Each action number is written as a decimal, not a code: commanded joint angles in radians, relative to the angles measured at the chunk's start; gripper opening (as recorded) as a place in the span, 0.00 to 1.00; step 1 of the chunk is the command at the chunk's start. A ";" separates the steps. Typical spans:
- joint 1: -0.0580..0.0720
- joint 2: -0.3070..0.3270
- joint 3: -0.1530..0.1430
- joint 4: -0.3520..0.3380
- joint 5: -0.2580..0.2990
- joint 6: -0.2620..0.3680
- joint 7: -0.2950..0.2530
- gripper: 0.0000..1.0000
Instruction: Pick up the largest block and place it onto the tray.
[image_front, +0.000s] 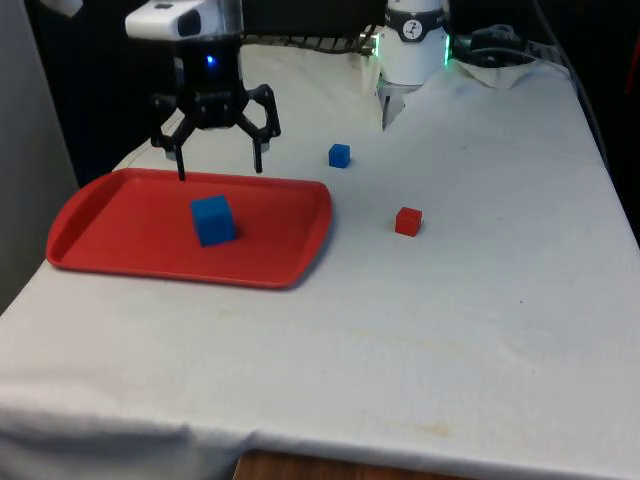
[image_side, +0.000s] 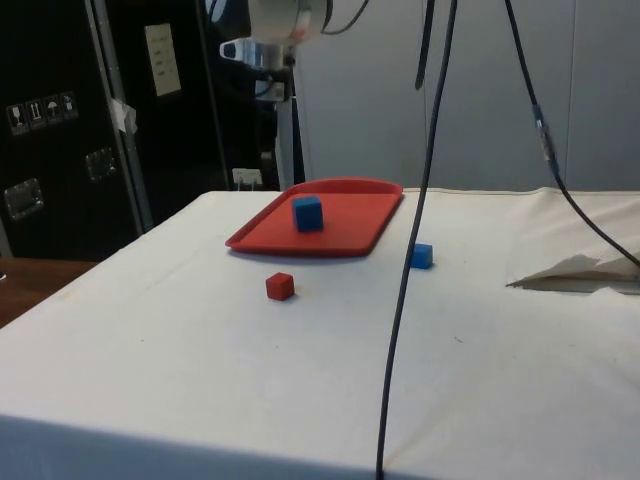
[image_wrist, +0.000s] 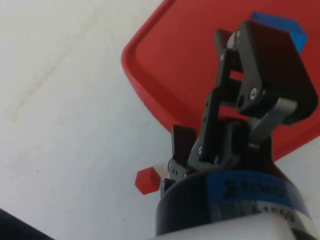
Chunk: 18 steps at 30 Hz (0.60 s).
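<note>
The largest block, a blue cube (image_front: 213, 219), rests on the red tray (image_front: 120, 240) near its middle; the side view shows the blue cube (image_side: 308, 212) on the tray (image_side: 350, 215) too. My gripper (image_front: 220, 170) hangs well above the tray's far edge, behind the cube. It is open, with nothing between its fingers and clear of the cube. In the wrist view a black finger (image_wrist: 270, 65) covers part of the blue cube (image_wrist: 287, 27) over the red tray (image_wrist: 190, 70).
A small blue block (image_front: 339, 155) lies on the cloth beyond the tray's corner at the front view's right. A small red block (image_front: 407, 221) sits further right. A black cable (image_side: 410, 250) hangs across the side view.
</note>
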 joint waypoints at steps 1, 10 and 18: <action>0.012 -0.003 -0.011 0.006 -0.016 -0.011 0.018 1.00; 0.028 -0.006 -0.010 0.072 -0.044 -0.045 0.070 1.00; 0.047 0.002 -0.010 0.126 -0.058 -0.061 0.112 1.00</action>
